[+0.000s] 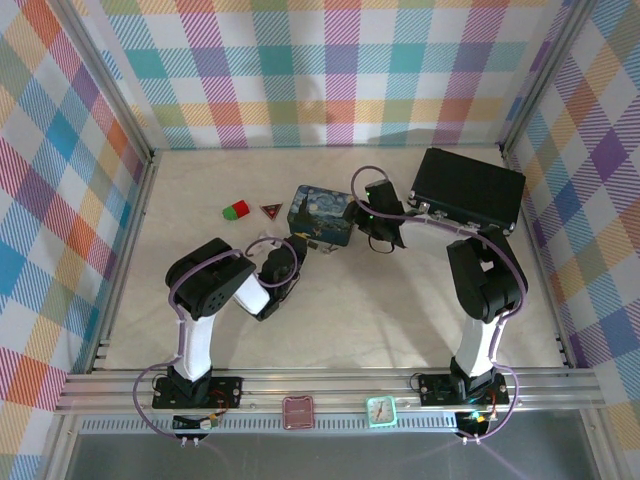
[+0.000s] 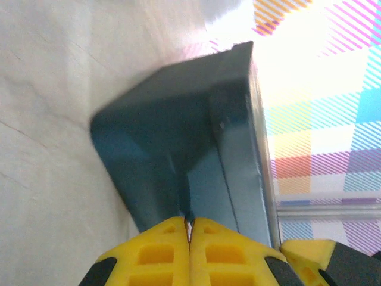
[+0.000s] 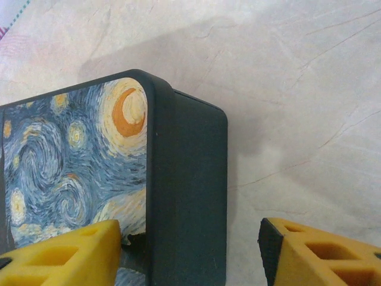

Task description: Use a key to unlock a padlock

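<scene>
Key, thin and silvery-grey, shows as a narrow sliver pinched edge-on between the yellow pads of the left gripper, whose jaws are pressed together on it. Its tip points at the dark teal side wall of the blue starry-night rectangular tin, just short of it; contact cannot be judged. From above, this gripper sits at the tin's near-left corner, low over the pale marbled table.

Right gripper: jaws spread wide, straddling one rounded corner of the tin. One yellow finger hangs over the painted lid, near the orange crescent moon. The other hangs beyond the tin's side wall, above bare table. No grip on anything is visible. From above, this gripper stands at the tin's right end.

Small dark ragged shape on the lid, just beside the finger over the lid; too little of it shows to identify.

Tin lies flat, lid up, mid-table, between the two grippers. Large black rectangular briefcase lies behind and right of it, near the right arm's elbow. Small dark-red triangle lies just left of the tin, with a red-and-green block further left. Both are apart from the tin.
</scene>
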`<action>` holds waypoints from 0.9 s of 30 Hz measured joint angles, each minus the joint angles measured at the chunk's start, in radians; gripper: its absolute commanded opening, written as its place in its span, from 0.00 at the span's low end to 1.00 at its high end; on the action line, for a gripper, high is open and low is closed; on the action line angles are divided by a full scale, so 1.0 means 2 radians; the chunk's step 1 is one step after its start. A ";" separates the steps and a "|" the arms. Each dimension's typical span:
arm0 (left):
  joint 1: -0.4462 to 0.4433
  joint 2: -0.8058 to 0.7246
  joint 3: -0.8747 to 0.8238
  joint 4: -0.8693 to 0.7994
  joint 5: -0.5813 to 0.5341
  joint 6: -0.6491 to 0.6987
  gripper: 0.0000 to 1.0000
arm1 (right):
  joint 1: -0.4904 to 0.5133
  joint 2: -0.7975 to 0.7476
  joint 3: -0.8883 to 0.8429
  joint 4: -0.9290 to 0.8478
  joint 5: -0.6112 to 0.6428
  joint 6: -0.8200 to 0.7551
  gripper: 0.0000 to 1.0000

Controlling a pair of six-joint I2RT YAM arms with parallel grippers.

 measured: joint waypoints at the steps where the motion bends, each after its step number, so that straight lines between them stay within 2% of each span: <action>1: 0.000 0.000 -0.001 0.000 -0.005 -0.001 0.00 | 0.000 0.000 0.000 0.000 0.002 0.000 0.63; 5: 0.002 -0.002 -0.003 0.000 -0.006 -0.002 0.00 | -0.001 0.000 0.001 -0.001 0.004 -0.002 0.63; 11: 0.011 -0.047 -0.028 -0.035 0.037 0.004 0.00 | -0.002 -0.002 0.014 -0.022 -0.001 -0.036 0.72; 16: 0.011 -0.129 -0.032 -0.126 0.090 0.032 0.00 | -0.002 -0.034 0.015 -0.055 -0.002 -0.090 0.77; 20: 0.009 -0.182 -0.017 -0.219 0.135 0.063 0.00 | -0.002 -0.092 0.015 -0.084 0.015 -0.141 0.81; 27: -0.020 -0.185 0.059 -0.377 0.208 0.125 0.00 | -0.008 -0.199 -0.038 -0.113 0.086 -0.229 0.91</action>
